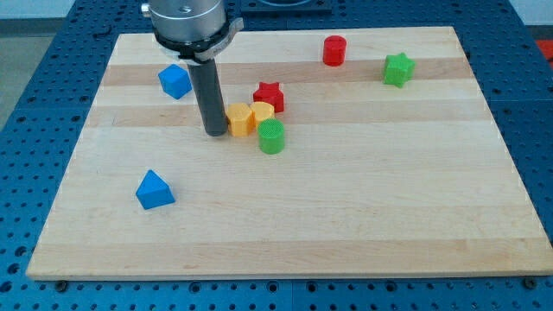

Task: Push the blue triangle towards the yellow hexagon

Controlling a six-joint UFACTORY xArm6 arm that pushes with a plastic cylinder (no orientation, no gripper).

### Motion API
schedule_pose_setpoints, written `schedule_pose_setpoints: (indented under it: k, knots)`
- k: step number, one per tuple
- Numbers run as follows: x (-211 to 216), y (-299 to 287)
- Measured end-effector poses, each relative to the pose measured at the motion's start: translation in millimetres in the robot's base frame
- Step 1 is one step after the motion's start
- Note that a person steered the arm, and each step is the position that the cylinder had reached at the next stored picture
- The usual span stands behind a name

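Counter [363, 216]: wooden board, eight blocks.
Tool: plain rod with no jaws to spread or close; my tip [215, 134] rests just left of the yellow hexagon [238, 119].
Blue triangle [155, 190]: lower left, well apart from the tip.
Yellow cylinder [263, 112], red star [269, 94], green cylinder [271, 136]: clustered beside the hexagon.
Blue cube [174, 81]: upper left.
Red cylinder [334, 50], green star [398, 69]: upper right.
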State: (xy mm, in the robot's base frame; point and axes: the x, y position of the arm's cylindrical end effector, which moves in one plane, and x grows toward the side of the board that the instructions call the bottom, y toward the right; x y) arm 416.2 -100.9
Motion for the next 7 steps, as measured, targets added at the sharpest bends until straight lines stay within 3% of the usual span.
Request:
schedule_pose_setpoints:
  k: [1, 3, 4, 6, 7]
  knots:
    - [0.0, 0.0]
    - [12.3, -82.4]
    - [58.8, -117.1]
    - [131.6, -110.8]
    - [132.0, -96.5]
